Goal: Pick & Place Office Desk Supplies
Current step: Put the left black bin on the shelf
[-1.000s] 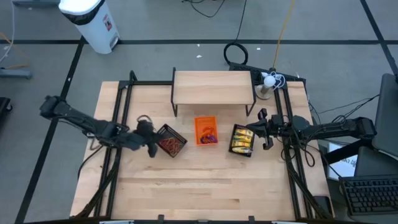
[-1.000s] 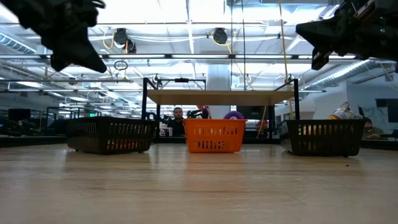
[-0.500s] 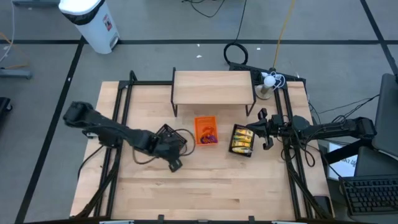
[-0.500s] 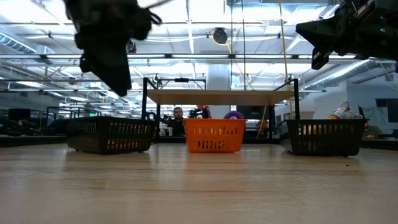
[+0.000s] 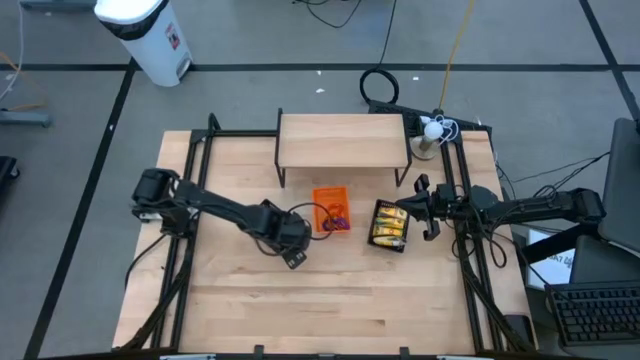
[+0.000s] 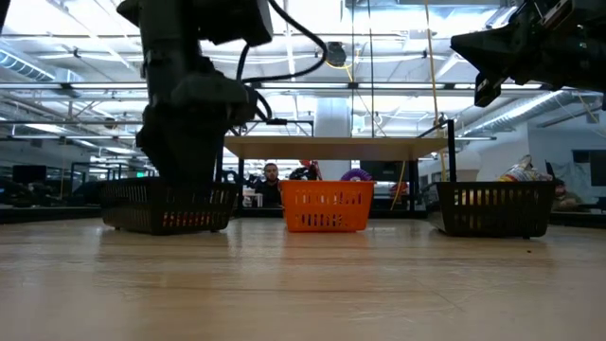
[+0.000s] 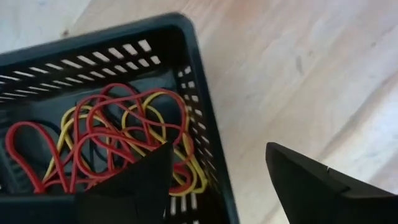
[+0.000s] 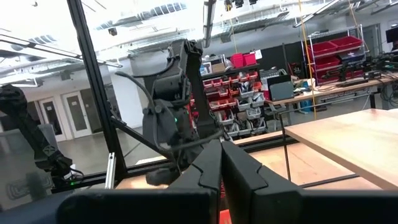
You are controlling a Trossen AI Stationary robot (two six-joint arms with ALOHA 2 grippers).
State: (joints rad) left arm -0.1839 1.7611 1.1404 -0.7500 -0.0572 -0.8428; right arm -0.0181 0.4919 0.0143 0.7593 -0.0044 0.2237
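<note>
Left gripper [image 5: 293,258] swings in from the table's edge, fingers spread, empty | rubber bands [image 7: 112,140] in black mesh tray [image 7: 205,155] just beneath | light, floppy, tangled; I'd pinch the tray's side wall | right gripper [image 5: 408,212] closed, parked.

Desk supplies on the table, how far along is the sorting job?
Done: rubber bands lie in the left black tray, yellow packets in the right black tray, small rings in the orange tray. In hand: nothing; the left tool hangs open over the bands, the right tool waits shut beside its tray. Left: no loose items show, so probably little.
</note>
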